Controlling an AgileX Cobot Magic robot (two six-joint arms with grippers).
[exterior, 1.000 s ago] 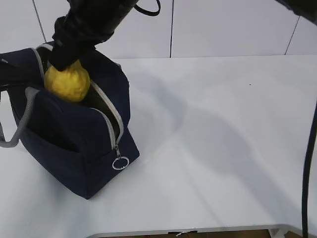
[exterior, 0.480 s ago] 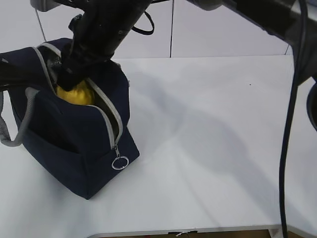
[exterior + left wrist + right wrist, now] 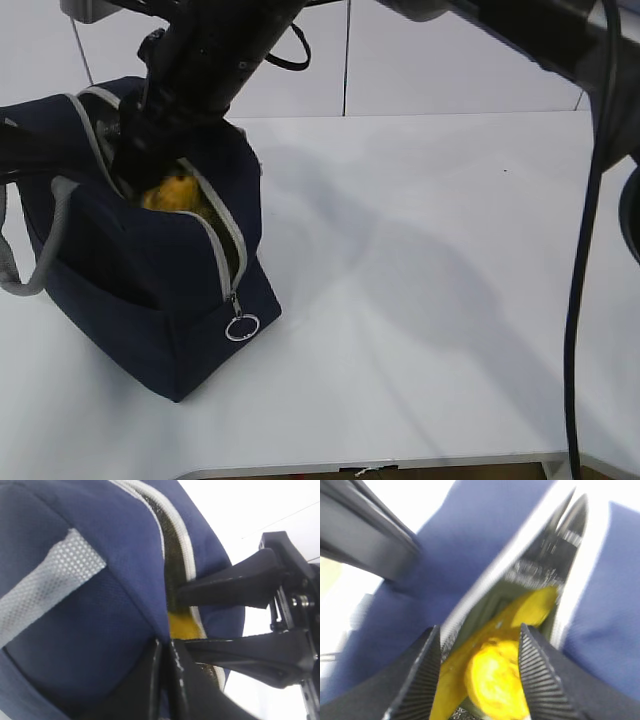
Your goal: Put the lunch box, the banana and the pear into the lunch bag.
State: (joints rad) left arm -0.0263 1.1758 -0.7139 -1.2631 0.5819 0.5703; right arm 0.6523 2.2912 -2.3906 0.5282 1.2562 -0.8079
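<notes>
Since a second earlier: pear (image 3: pixel 176 192) lowered from above the bag's rim to inside the mouth of the lunch bag (image 3: pixel 150 290); right gripper (image 3: pixel 479 667) widened around it.

Pear: in the bag opening, between the right gripper's spread jaws; whether the pads touched it could not be told, so release judged under way.

Banana (image 3: pixel 522 611): lying in the bag beneath and beside the pear, seen in the right wrist view.

Lunch bag: at the tabletop's (image 3: pixel 430 280) left edge, zipper open, ring pull (image 3: pixel 242 328) hanging at the front.

Left gripper (image 3: pixel 165 662): jaws closed on the bag's fabric edge beside the zipper, judged to hold the mouth open for loading.

Lunch box: not visible; possibly deeper in the bag, unconfirmed.

Bag interior largely hidden by the right arm in the exterior view; right wrist view blurred.
</notes>
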